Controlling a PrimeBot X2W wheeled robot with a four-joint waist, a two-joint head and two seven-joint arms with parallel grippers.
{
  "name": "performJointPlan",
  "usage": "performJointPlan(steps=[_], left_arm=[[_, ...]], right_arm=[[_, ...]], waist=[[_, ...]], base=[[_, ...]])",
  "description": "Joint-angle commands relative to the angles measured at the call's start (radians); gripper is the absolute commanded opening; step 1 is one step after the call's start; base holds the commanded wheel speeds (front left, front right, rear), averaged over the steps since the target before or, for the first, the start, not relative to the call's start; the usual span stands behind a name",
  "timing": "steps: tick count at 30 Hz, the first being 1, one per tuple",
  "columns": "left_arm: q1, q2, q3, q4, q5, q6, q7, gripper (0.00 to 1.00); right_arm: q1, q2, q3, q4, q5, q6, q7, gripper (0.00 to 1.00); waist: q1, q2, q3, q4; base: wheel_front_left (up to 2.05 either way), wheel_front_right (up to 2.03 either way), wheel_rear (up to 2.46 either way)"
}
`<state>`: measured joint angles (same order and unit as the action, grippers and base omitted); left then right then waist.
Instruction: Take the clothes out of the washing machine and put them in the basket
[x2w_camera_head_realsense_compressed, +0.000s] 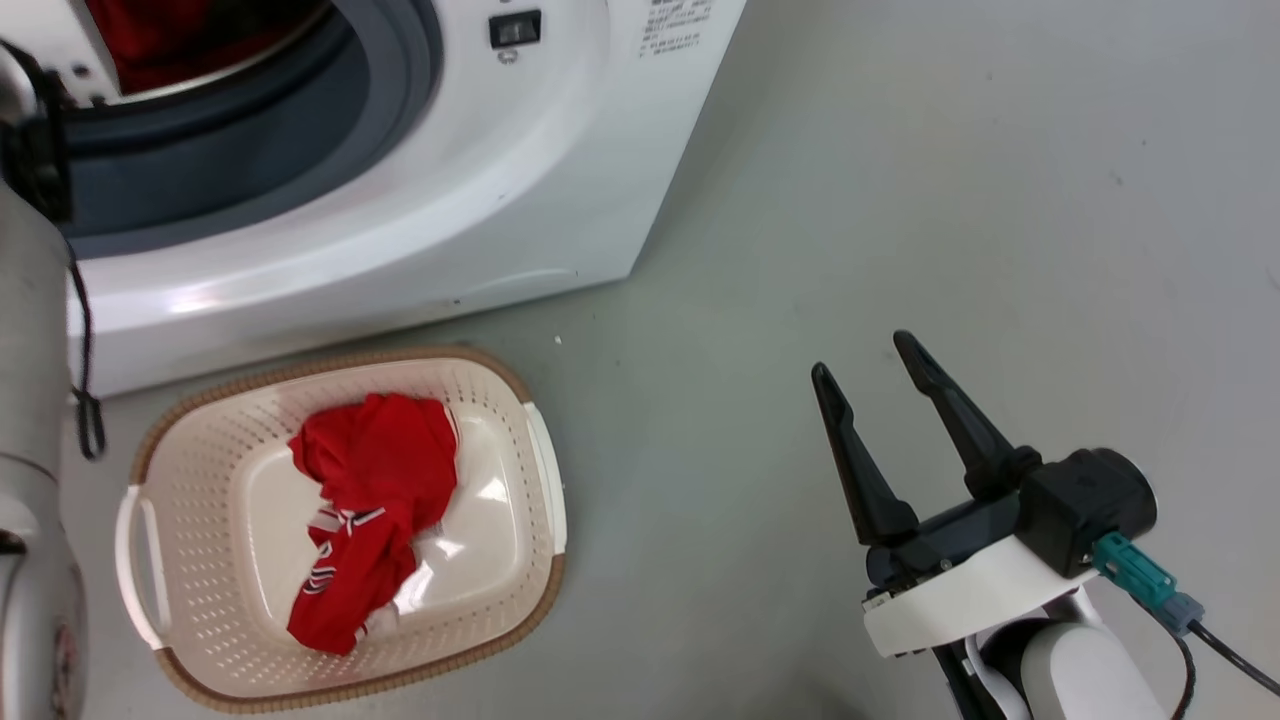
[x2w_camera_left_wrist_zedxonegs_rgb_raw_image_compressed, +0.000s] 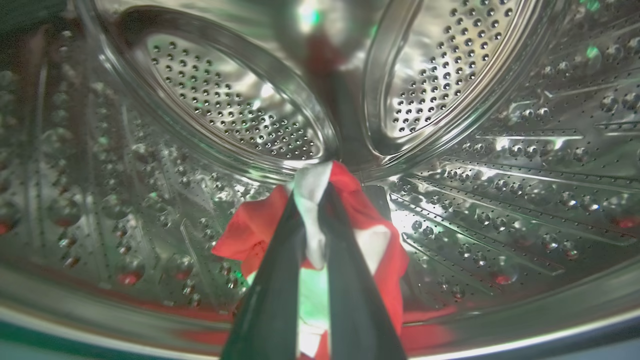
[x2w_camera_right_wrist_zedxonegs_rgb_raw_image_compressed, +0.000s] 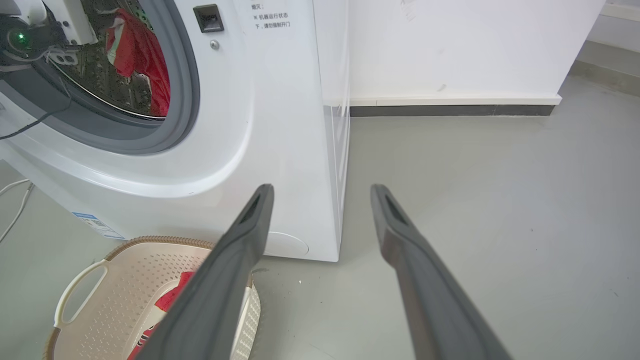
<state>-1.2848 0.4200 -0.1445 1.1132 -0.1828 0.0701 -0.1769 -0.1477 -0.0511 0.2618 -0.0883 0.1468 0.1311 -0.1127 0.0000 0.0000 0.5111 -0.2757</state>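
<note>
- Red and white cloth (x2w_camera_left_wrist_zedxonegs_rgb_raw_image_compressed: 370, 220) lies inside the steel drum (x2w_camera_left_wrist_zedxonegs_rgb_raw_image_compressed: 500, 175) of the washing machine (x2w_camera_head_realsense_compressed: 520, 200), far left; the left gripper (x2w_camera_left_wrist_zedxonegs_rgb_raw_image_compressed: 314, 192) is clamped on it, a white strip pinched between its fingers (x2w_camera_left_wrist_zedxonegs_rgb_raw_image_compressed: 280, 280);
- a second red garment (x2w_camera_head_realsense_compressed: 375, 470) lies crumpled in the cream basket (x2w_camera_head_realsense_compressed: 340, 690) on the floor (x2w_camera_head_realsense_compressed: 950, 200), just before the machine;
- the right gripper (x2w_camera_head_realsense_compressed: 860, 354) hovers over the grey floor at the right, fingers apart.

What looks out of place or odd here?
Nothing stands out. One red garment lies crumpled in the basket; the left end effector pinches a second garment inside the drum. The right end effector hangs open above the floor.
</note>
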Motion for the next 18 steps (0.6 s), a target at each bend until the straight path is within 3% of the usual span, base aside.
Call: performJointPlan(steps=[1,12,18], left_arm=[[0.037,-0.004,0.011,0.011,-0.014,-0.007,-0.026,0.0],[0.222,-0.049,0.045,0.013,-0.08,-0.044,-0.087,0.0],[0.327,-0.081,0.071,-0.092,-0.105,-0.059,-0.09,0.0]], right_arm=[[0.019,0.002,-0.006,0.006,-0.005,-0.001,0.002,1.0],[0.094,0.002,-0.032,0.014,0.003,-0.001,0.017,1.0],[0.137,0.002,-0.041,0.001,-0.001,-0.001,0.033,1.0]], waist=[[0.0,0.0,-0.06,0.01],[0.0,0.0,-0.251,0.039],[0.0,0.0,-0.337,0.069]], base=[[0.0,0.0,0.0],[0.0,0.0,0.0],[0.0,0.0,0.0]])
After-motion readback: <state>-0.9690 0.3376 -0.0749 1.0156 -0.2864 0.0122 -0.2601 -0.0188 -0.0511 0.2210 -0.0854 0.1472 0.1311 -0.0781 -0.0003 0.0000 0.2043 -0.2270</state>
